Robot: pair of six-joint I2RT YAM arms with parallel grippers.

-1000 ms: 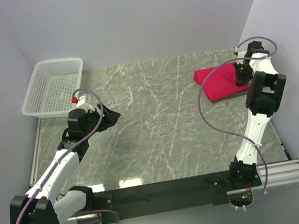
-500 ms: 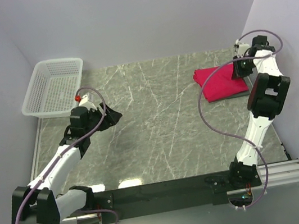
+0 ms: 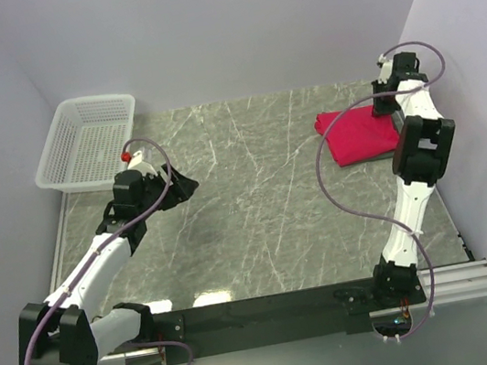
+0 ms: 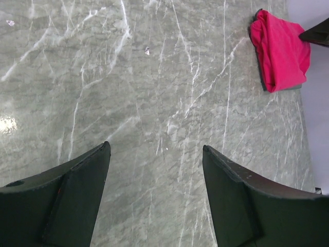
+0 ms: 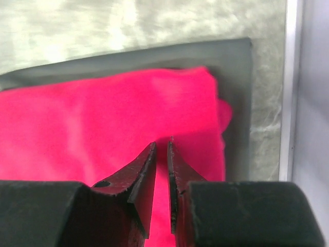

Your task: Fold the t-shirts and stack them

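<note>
The right gripper (image 3: 386,102) has drawn back over the last second, from the middle of the folded crimson t-shirt (image 3: 356,135) to that shirt's far edge, on the side turned away from the white mesh basket (image 3: 93,100). The right arm has stretched out straighter behind it. The left gripper (image 3: 184,184) has shifted only a little and has kept the same wide spread.

In the right wrist view the right fingers (image 5: 146,170) stand almost together, with only a thin slit between them. The red cloth shows through that slit from beyond, and nothing is clamped. The tips point down at the shirt near its corner; whether they touch the fabric cannot be told.

The left gripper is just beside the basket's near right corner, above the marble-patterned table (image 3: 264,198). Its jaws are well apart and hold nothing; the left wrist view shows only bare tabletop between them.

The t-shirt is well apart from the basket, across the table's full width at the same far side. It is folded into a compact rectangle with a rounded fold on its edge. It lies on a dark grey mat (image 5: 236,62), whose border shows past the cloth on the side away from the basket.
</note>
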